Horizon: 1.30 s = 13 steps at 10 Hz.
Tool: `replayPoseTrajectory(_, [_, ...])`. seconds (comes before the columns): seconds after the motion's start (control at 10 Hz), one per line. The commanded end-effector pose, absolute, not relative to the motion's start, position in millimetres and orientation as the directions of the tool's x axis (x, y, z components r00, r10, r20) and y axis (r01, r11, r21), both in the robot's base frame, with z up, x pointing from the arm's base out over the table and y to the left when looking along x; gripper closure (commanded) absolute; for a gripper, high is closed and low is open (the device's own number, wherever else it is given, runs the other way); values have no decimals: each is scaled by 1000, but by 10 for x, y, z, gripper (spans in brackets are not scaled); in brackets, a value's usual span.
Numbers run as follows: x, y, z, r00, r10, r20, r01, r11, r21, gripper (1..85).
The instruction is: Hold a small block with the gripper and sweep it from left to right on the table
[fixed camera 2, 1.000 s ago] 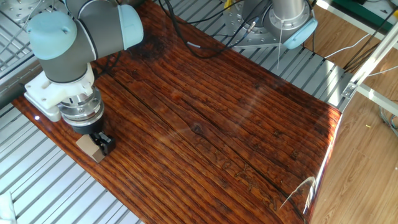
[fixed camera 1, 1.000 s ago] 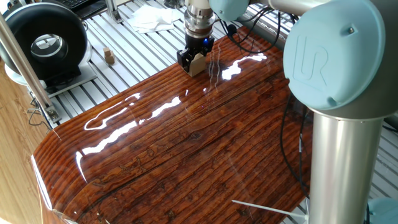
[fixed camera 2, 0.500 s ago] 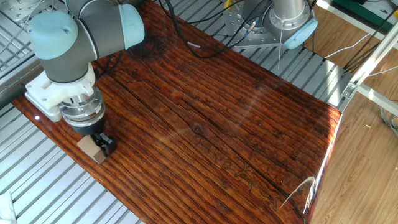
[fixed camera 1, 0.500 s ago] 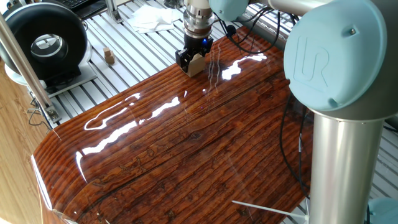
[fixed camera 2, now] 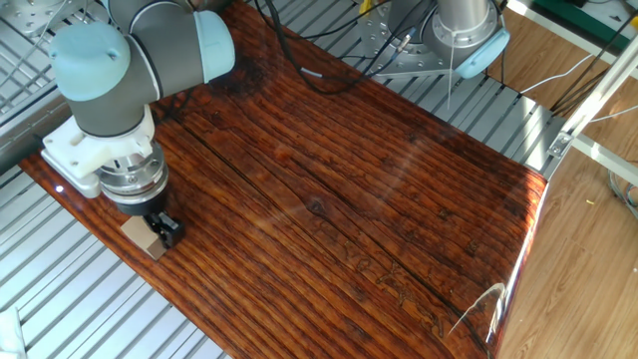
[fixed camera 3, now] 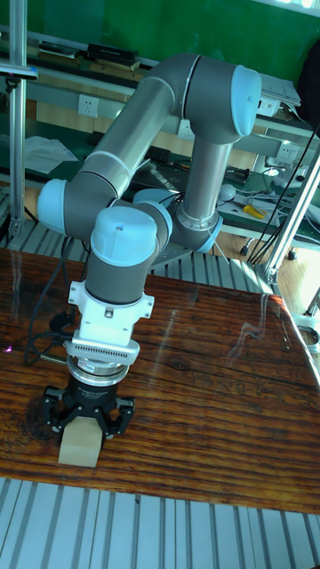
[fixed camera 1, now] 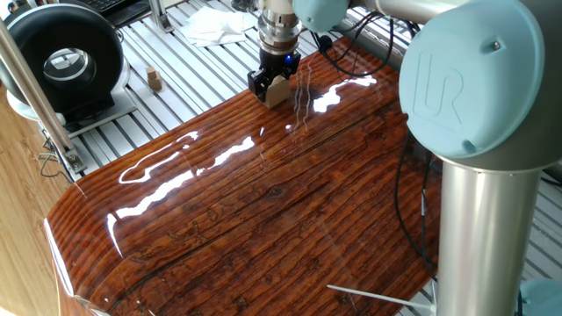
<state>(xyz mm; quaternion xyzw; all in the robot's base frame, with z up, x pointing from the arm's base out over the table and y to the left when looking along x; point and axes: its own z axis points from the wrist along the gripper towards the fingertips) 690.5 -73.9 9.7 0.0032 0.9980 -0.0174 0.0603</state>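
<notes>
The small block (fixed camera 1: 277, 89) is a light-tan wooden cube held between the black fingers of my gripper (fixed camera 1: 274, 84), which is shut on it. It rests at the far edge of the glossy reddish-brown table (fixed camera 1: 263, 202). From the other side the block (fixed camera 2: 144, 237) sits right at the board's (fixed camera 2: 379, 179) left rim under the gripper (fixed camera 2: 156, 229). In the tall view the block (fixed camera 3: 80, 440) hangs below the gripper (fixed camera 3: 87, 420) near the table's (fixed camera 3: 204, 391) front edge.
A tiny brown wooden piece (fixed camera 1: 154, 80) lies on the silver slatted surface (fixed camera 1: 176, 88) beside a black round device (fixed camera 1: 61, 61). White cloth (fixed camera 1: 215, 25) lies behind the gripper. Cables (fixed camera 2: 329, 60) trail across the board's far end. The arm's big pale-blue joint (fixed camera 1: 474, 79) fills the right foreground.
The gripper and block have stayed in place at the table's edge; in the fixed views they sit where they did a second ago.
</notes>
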Motion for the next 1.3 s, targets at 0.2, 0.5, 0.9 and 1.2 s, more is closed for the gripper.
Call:
replayPoseTrajectory(0.2, [6904, -801, 80, -992, -4, -123, 0, 999, -33, 847])
replayPoseTrajectory(0.5, [6899, -760, 68, -992, -2, -125, 0, 1000, -11, 847])
replayPoseTrajectory(0.9, [6908, -727, 112, -993, -18, -121, -28, 996, 79, 847])
replayPoseTrajectory(1.2, [6924, -755, 83, -991, -18, -131, -26, 998, 65, 847])
